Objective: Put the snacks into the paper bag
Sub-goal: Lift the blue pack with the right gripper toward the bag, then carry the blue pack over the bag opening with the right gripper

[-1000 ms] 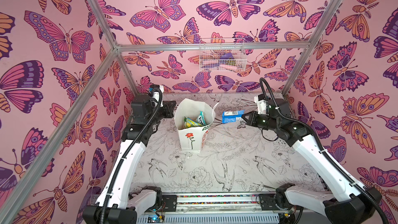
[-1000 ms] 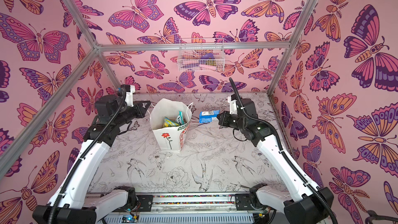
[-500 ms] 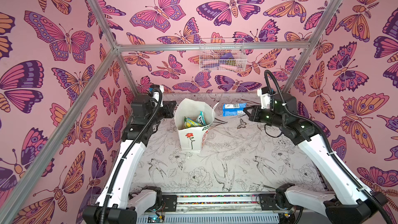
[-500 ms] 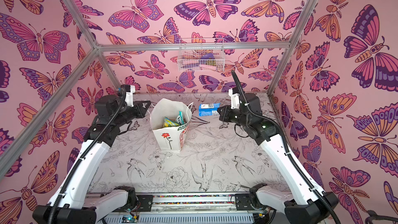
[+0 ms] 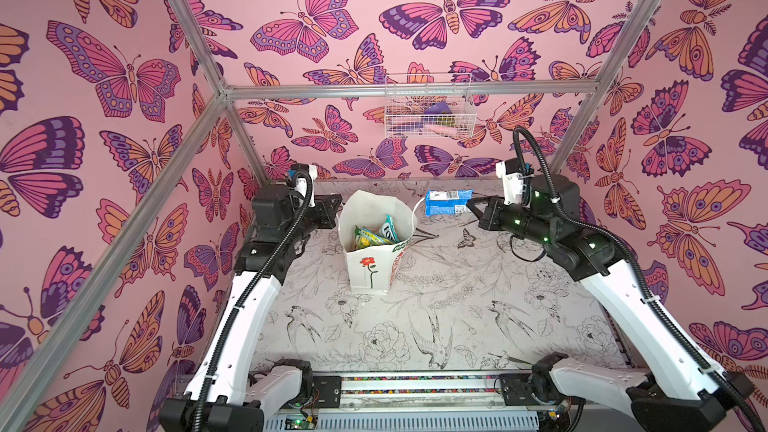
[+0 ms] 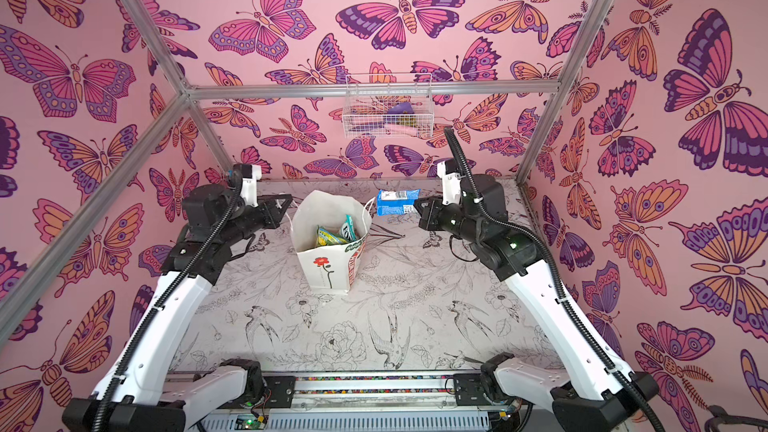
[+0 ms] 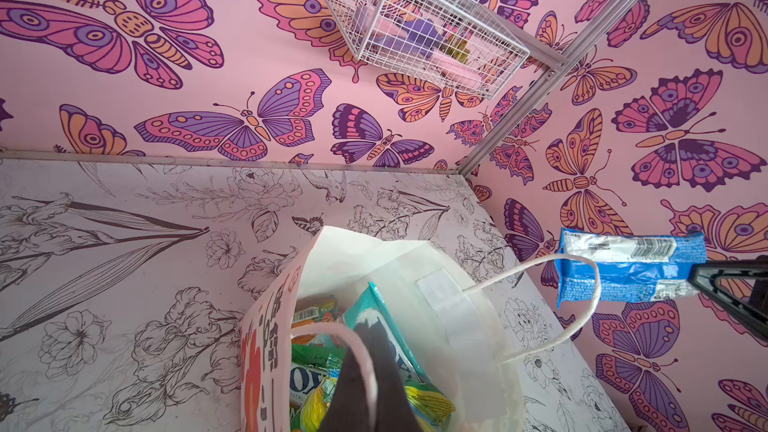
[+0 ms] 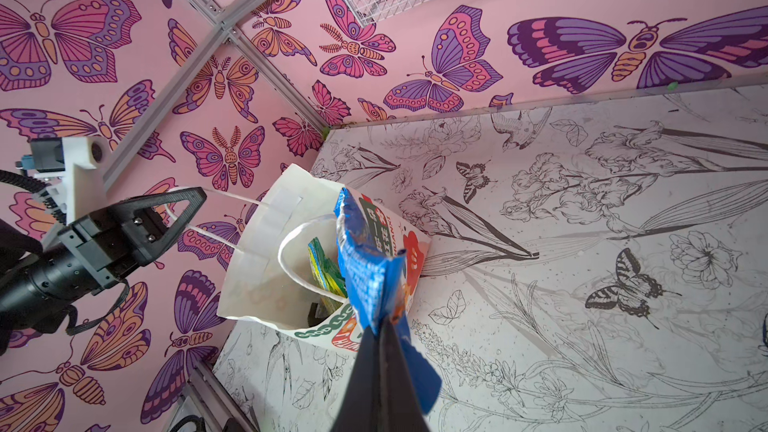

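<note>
- Over the last second the right tool [image 5: 470, 204] has lifted the blue-white packet [image 5: 446, 202] higher and a little toward 12 o'clock in both top views. The left arm and the bag have not shifted.
- The right tool's jaws are pinched tight on one end of the packet. The packet sticks out toward 9 o'clock, in the air, well off the tabletop [image 5: 457, 317].
- The packet hangs at 2 o'clock of the paper bag [image 5: 370, 272], near its rim but not yet over the opening.
- The left tool [image 5: 336, 210] sits at 9 o'clock of the bag. It is closed on a cord handle [image 8: 232, 197], apparently keeping the mouth open.
- The bag stands upright at about 11 o'clock of the tabletop's middle, with its red flower facing 6 o'clock.
- The task looks nearly done. Snacks [image 5: 374, 236] already lie inside the bag and no packet shows on the tabletop. What remains is to carry this packet over the mouth and let go.
- Counts:
  - one bag with two cord handles
  - one packet in the air
  - at least three packets inside the bag (teal, green-yellow, orange), the exact number hidden
  - one wire basket [image 5: 428, 110] at 12 o'clock on the back wall
</note>
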You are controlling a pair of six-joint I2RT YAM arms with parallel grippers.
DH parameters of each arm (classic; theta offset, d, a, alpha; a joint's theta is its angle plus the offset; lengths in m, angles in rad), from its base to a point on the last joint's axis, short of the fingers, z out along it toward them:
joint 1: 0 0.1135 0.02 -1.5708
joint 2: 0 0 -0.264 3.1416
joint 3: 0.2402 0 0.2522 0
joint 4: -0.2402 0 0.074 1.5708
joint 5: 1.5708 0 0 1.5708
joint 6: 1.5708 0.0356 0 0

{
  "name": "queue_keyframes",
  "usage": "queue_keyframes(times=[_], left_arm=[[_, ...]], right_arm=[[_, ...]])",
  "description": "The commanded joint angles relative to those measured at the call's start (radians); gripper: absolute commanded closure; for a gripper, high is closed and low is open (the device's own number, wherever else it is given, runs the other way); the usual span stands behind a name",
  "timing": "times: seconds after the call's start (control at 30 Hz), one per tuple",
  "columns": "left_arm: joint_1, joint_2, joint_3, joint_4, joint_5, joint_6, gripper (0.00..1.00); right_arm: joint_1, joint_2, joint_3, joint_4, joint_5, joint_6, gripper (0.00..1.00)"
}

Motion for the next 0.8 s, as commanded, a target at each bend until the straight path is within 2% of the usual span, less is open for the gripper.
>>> queue_keyframes(times=[0.0,0.3,0.77], left_arm=[[0.009,-0.032,-0.008,0.080,0.043,-0.005,1.00],[0.009,-0.032,-0.009,0.081,0.044,-0.006,1.00],[0.009,-0.037,-0.011,0.083,0.044,-0.006,1.00]], right_arm=[[0.024,-0.004,0.052,0.028,0.035,-0.031,1.00],[0.068,0.005,0.108,0.052,0.078,-0.045,1.00],[0.212,0.094,0.232,0.026,0.171,-0.130,1.00]])
